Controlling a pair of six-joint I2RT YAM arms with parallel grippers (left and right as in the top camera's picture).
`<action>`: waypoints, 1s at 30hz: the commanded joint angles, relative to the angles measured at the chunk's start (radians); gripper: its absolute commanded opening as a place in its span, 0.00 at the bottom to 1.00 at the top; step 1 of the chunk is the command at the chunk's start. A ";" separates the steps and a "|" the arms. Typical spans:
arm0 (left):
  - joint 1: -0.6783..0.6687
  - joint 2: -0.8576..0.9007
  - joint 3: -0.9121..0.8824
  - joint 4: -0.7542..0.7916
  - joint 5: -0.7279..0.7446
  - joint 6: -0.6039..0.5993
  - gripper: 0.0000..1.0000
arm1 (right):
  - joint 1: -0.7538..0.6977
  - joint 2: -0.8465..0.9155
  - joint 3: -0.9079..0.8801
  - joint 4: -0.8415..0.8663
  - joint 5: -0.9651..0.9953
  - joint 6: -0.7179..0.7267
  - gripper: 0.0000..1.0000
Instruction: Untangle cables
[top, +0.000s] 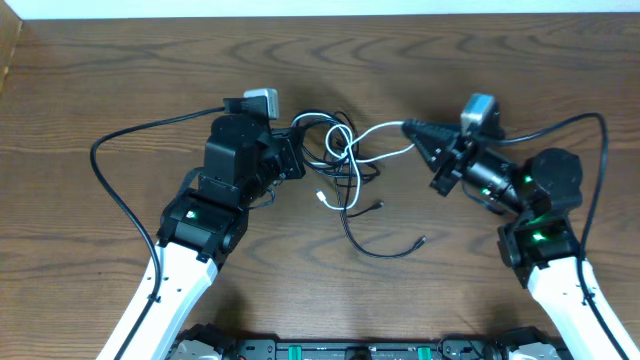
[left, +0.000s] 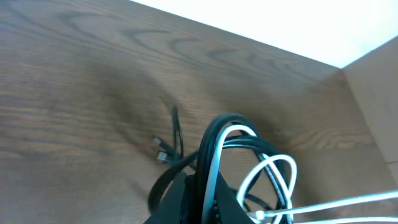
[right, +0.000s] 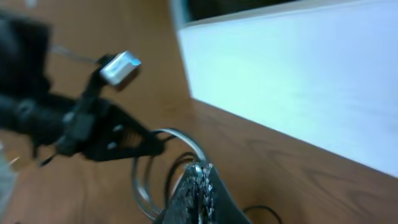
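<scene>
Looks like the pull-apart step: left hand (top: 292, 152) clamped shut on a black cable (left: 208, 140), right hand (top: 410, 128) pinched on a white cable (top: 385, 126), the cables (top: 345, 165) knotted in mid-air (top: 120, 80), so next I'd ease them apart gently.

The cables (top: 342, 150) are mostly black, one strand white. The table (top: 120, 80) is dark brown with wavy wood grain; my forearms (top: 165, 290) are white.
</scene>
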 joint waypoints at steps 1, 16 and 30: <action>0.005 -0.001 0.016 -0.006 -0.045 -0.011 0.08 | -0.041 -0.025 0.006 -0.024 0.086 0.070 0.01; 0.005 -0.001 0.016 -0.006 -0.047 -0.011 0.08 | -0.084 -0.027 0.006 -0.349 0.253 0.101 0.01; 0.005 -0.001 0.016 0.029 0.012 -0.011 0.07 | -0.082 -0.024 0.006 -0.639 0.325 0.005 0.01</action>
